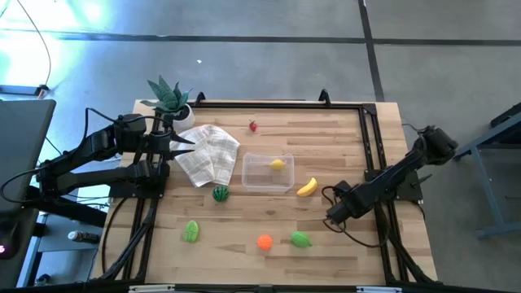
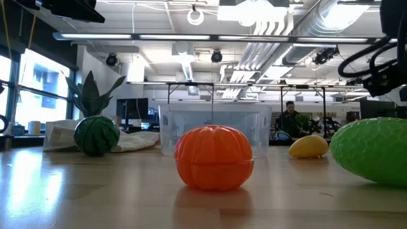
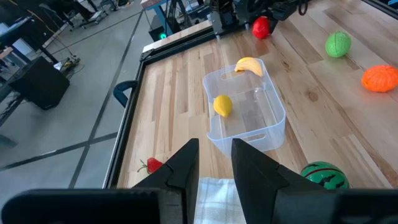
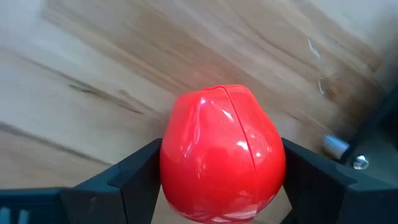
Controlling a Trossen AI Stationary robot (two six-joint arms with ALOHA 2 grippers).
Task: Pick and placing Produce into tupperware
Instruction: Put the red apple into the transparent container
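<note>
The clear tupperware [image 1: 269,181] [image 3: 273,118] [image 2: 261,127] stands mid-table with a yellow lemon [image 1: 278,164] [image 3: 222,105] inside. A banana [image 1: 307,187] lies just outside its right wall. My right gripper [image 1: 330,217] [image 4: 222,163] is near the table's right side, shut on a red toy fruit [image 4: 221,152] [image 3: 262,27]. My left gripper [image 1: 189,146] [image 3: 215,149] hovers over a checked cloth [image 1: 207,155] left of the tupperware, narrowly open and empty. My right gripper pinches the red toy fruit between its two fingers [image 4: 134,174], one on each of the fruit's opposite sides [image 4: 174,168]. The arm slants down from the table's right side. The wood shows close behind the fruit; whether it is lifted clear I cannot tell.
On the table lie a watermelon [image 1: 221,194], a ridged green fruit [image 1: 191,231], an orange [image 1: 264,242] [image 2: 213,157], a green fruit [image 1: 301,239] [image 2: 372,149] and a strawberry [image 1: 253,125]. A potted plant [image 1: 169,98] stands at the far left corner. A person sits in the room beyond.
</note>
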